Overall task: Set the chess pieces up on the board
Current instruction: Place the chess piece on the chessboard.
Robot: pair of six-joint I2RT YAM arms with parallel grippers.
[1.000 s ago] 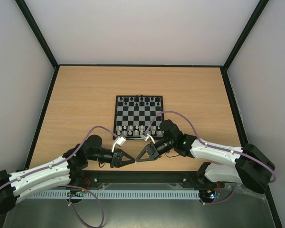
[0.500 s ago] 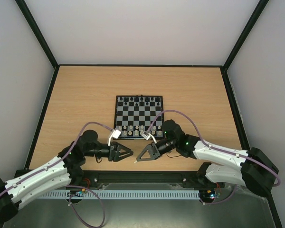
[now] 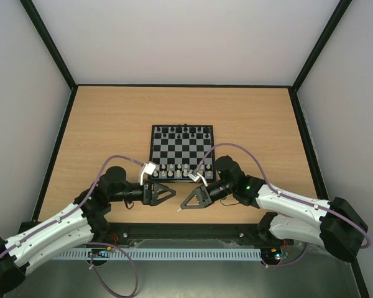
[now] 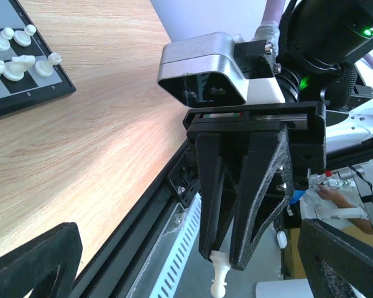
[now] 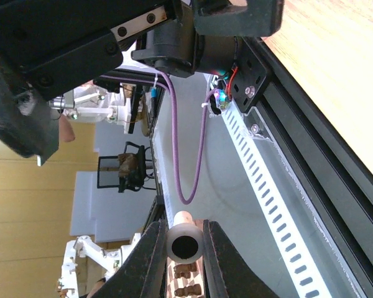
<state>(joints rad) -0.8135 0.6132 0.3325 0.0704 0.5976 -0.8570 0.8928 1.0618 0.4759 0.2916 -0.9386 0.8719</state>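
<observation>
A white chess piece (image 4: 219, 280) is clamped between the fingertips of the right gripper (image 4: 227, 256), one end poking out past them. It may be a pawn, but too little shows to be sure. From the right wrist, its hollow underside sits between the two fingers. It is held off the board (image 3: 182, 151), on the board's near side, over the near part of the wooden table (image 3: 112, 124). The left gripper (image 3: 168, 193) faces it from just beside, jaws spread wide and holding nothing. On the board, other white pieces (image 3: 174, 167) fill the near rows, and black pieces (image 3: 183, 131) line the far side.
</observation>
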